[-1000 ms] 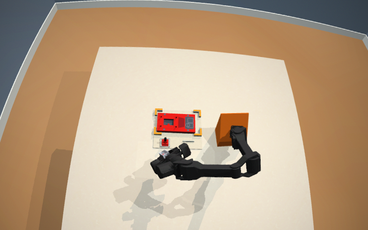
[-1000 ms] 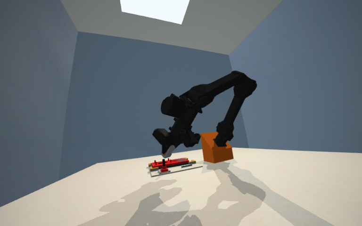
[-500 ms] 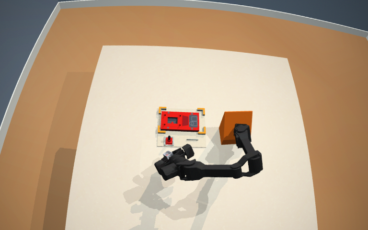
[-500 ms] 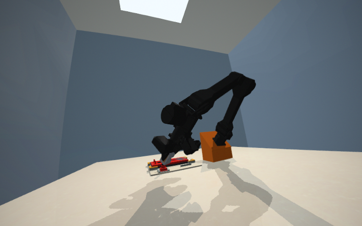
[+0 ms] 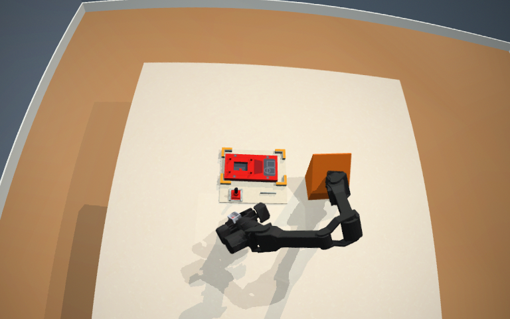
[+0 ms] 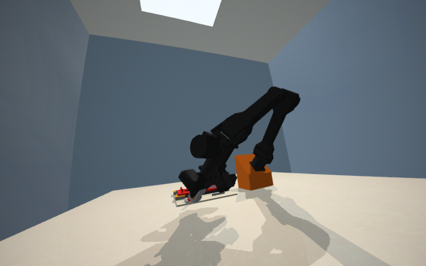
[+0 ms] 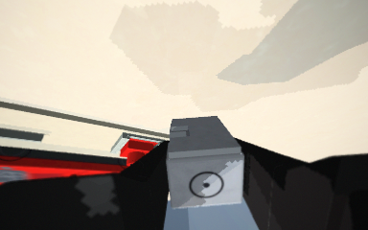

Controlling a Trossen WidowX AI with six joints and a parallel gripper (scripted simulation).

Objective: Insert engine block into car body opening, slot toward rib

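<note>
A grey engine block is tilted between the fingers, with a small notch in its dark face in the wrist view. My gripper is shut on it, in front of the car body and low beside the small red part's holder. Fingers and arm hide part of the block. The red car body lies flat between yellow corner brackets. Its opening is unfilled, with a small red rib at its front edge.
A small red part with a black upright knob sits in a pale holder. A thin grey rod lies to its right on the pale base plate. An orange block stands farther right, under the arm's base.
</note>
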